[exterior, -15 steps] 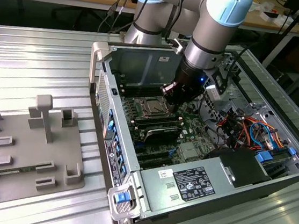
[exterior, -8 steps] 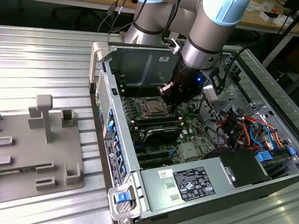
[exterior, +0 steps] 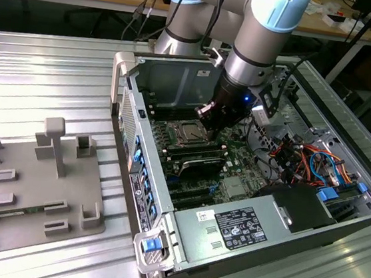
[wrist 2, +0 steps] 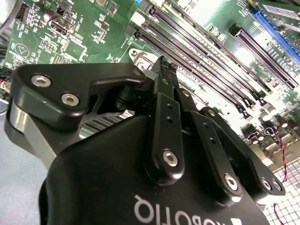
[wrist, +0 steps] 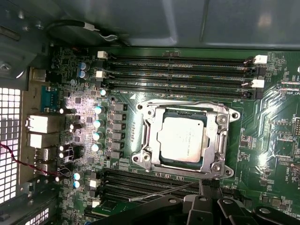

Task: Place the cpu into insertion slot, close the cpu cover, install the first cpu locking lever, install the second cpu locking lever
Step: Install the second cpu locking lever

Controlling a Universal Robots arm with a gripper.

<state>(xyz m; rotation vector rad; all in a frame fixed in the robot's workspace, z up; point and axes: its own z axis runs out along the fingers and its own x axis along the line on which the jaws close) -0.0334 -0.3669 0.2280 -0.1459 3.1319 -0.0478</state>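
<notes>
The cpu [wrist: 183, 139], a grey-silver square, lies flat in the insertion slot [wrist: 142, 158] on the green motherboard. The silver cpu cover [wrist: 221, 136] lies down around it, the chip showing through its window. A thin metal locking lever [wrist: 161, 191] stands out at an angle along the socket's side, over the memory slots, and its end reaches my gripper [wrist: 208, 186]. In the second wrist view my gripper [wrist 2: 165, 63] has its two black fingers pressed together, nothing seen between them. In the exterior view the gripper [exterior: 209, 111] hovers just above the socket [exterior: 189, 134] inside the open computer case.
Long black memory slots [wrist: 178, 75] flank the socket on both sides. The case wall [exterior: 172, 77] rises close behind the arm. Cables and blue drive connectors [exterior: 317, 164] fill the case toward the exterior view's right. A grey fixture tray [exterior: 32, 189] lies on the table at the exterior view's left.
</notes>
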